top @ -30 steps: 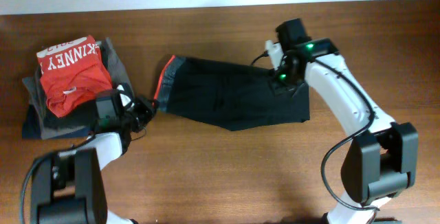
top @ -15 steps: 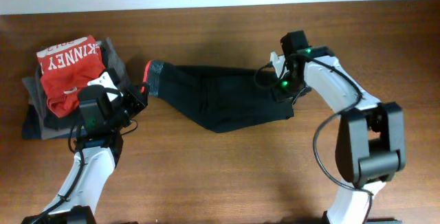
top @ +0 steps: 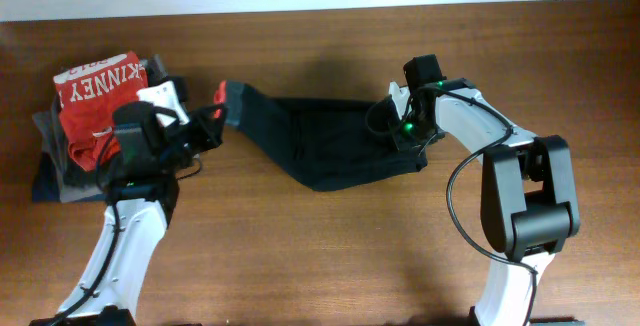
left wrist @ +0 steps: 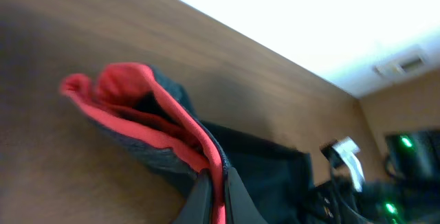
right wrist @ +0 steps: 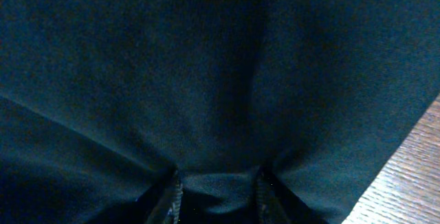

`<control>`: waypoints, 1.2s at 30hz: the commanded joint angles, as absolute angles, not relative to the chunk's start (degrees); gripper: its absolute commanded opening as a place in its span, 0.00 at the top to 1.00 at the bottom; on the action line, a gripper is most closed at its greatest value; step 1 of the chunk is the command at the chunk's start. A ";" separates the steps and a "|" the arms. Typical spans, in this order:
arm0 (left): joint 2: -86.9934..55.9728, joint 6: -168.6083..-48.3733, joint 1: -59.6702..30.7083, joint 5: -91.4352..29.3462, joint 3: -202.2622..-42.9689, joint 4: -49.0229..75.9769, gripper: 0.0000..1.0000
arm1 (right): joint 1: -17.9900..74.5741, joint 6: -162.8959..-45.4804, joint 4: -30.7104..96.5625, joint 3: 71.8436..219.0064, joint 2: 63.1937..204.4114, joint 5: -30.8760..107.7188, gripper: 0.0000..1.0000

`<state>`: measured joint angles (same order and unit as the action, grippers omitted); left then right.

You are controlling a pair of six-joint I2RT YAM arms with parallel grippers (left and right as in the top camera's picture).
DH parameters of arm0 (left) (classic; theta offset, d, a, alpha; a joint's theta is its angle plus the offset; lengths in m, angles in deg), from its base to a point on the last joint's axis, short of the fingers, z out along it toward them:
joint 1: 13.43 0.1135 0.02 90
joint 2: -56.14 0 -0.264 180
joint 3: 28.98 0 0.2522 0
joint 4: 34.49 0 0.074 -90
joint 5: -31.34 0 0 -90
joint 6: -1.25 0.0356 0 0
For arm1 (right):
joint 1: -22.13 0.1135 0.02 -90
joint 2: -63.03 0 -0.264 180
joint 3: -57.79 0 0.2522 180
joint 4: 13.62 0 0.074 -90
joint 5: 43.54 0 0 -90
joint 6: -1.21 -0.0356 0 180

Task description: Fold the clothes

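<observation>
The black pants (top: 340,146) lie stretched across the middle of the wooden table (top: 330,256). My left gripper (top: 212,121) is shut on their grey waistband with its red-orange edge (top: 232,96) and holds that end lifted at the left. In the left wrist view the red edge (left wrist: 137,114) runs down between my closed fingers (left wrist: 218,196). My right gripper (top: 405,136) is down on the right end of the pants. In the right wrist view a fold of black cloth (right wrist: 206,80) is bunched between the fingers (right wrist: 220,189).
A pile of folded garments sits at the far left: a red T-shirt with white "KINNEY" lettering (top: 100,106) on top of grey and navy pieces (top: 50,171). My left arm hangs close beside this pile. The table's far edge meets a white wall.
My left gripper has risen and moved toward the back, lifting the waistband. The pants have slid left and bunched narrower. My right gripper has lowered onto the cloth.
</observation>
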<state>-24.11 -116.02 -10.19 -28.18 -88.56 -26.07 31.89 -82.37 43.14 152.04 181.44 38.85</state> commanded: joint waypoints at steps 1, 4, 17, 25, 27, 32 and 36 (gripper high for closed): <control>-22.76 -110.71 -14.84 -26.48 -91.97 -26.25 1.00 | 31.91 -82.51 43.17 150.44 186.95 36.07 0.60; -22.76 -109.59 -19.13 -29.91 -93.72 -26.38 1.00 | 32.28 -83.36 43.45 150.44 186.95 34.76 0.60; -22.93 -109.59 -28.41 -32.14 -96.58 -27.71 1.00 | 42.18 -90.24 42.69 150.44 186.95 32.95 0.60; -23.02 -109.42 -30.82 -32.18 -96.58 -27.38 1.00 | 47.49 -93.72 42.84 150.44 186.95 32.92 0.60; -23.04 -109.40 -30.84 -32.75 -96.58 -25.50 1.00 | 48.94 -93.87 43.19 150.44 186.95 32.90 0.60; -24.07 -108.74 -31.52 -33.01 -96.56 -21.05 1.00 | 50.75 -96.04 43.19 150.46 186.95 32.92 0.59; -25.73 -108.35 -33.11 -33.03 -96.56 -19.32 1.00 | 50.16 -96.84 44.08 150.51 186.31 32.95 0.56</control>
